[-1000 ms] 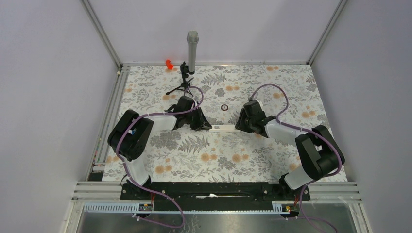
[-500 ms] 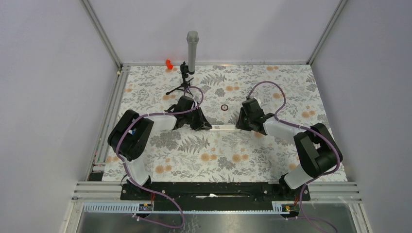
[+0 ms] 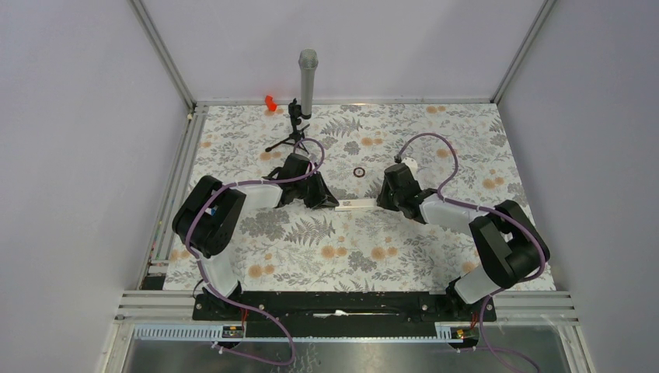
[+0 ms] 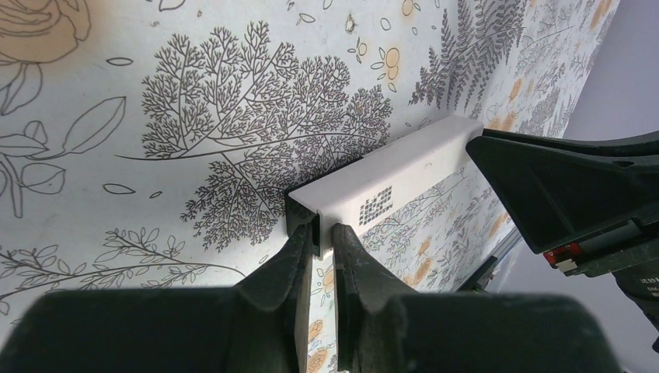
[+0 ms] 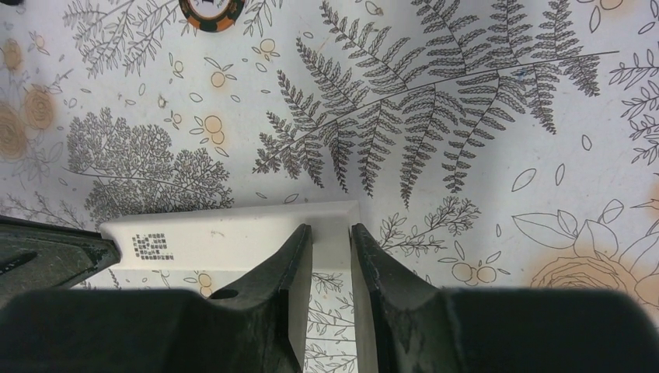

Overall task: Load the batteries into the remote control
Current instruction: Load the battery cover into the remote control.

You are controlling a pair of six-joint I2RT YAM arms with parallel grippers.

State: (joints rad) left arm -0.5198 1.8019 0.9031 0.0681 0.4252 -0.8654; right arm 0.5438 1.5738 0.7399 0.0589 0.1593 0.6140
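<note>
The remote control [image 3: 358, 204] is a slim white bar with a small grey code mark, lying at the table's middle between both grippers. My left gripper [image 3: 327, 200] is shut on its left end; in the left wrist view the fingertips [image 4: 301, 242] pinch the bar's corner [image 4: 388, 183]. My right gripper [image 3: 383, 199] is at the right end. In the right wrist view its fingers [image 5: 299, 245] are shut to a narrow gap, tips over the bar's end [image 5: 256, 233], with that white end seen between them. No batteries are in view.
A round brown-and-orange chip [image 3: 359, 172] lies just behind the remote and shows in the right wrist view [image 5: 211, 9]. A grey microphone on a black tripod [image 3: 306, 85] stands at the back. A small red piece [image 3: 270, 102] sits by the back wall.
The right gripper has shifted slightly left and back along the remote's right end. The left gripper and the remote have stayed put.
</note>
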